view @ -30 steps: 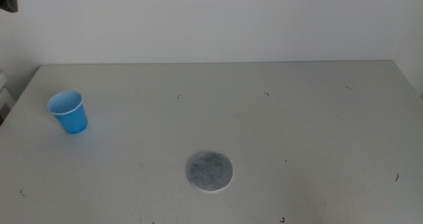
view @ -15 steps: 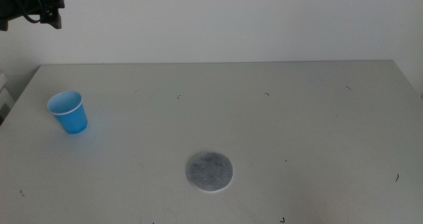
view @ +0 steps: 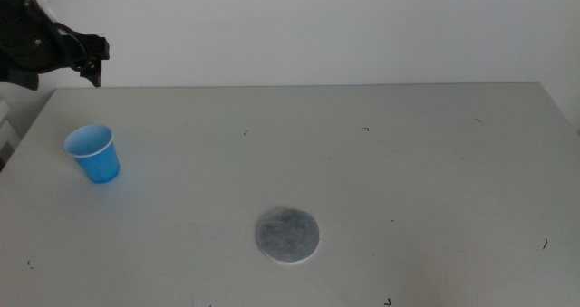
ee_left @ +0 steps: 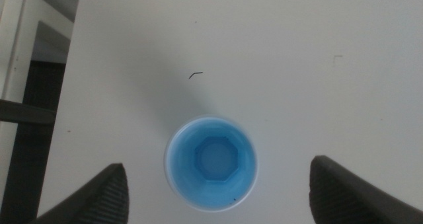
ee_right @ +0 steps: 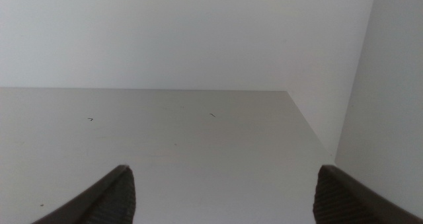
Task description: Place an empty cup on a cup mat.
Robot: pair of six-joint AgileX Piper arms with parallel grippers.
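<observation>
The blue cup (view: 93, 153) stands upright and empty at the table's left side. In the left wrist view I look straight down into the cup (ee_left: 210, 161). The grey cup mat (view: 287, 235) lies flat near the front middle, well to the right of the cup. My left gripper (view: 89, 61) hangs high above the table's far left corner, over the cup. In its wrist view the left gripper (ee_left: 217, 166) is open, with the jaws wide on either side of the cup and not touching it. My right gripper (ee_right: 223, 171) is open and empty, and it is out of the middle view.
The grey table (view: 408, 162) ends at a white wall behind. Its left edge (ee_left: 71, 85) runs close to the cup, with a dark gap and a frame beyond. A few small dark specks mark the tabletop.
My left arm has come further into view from the top left, moving right and down towards the space over the cup. The cup and the mat have not moved.
</observation>
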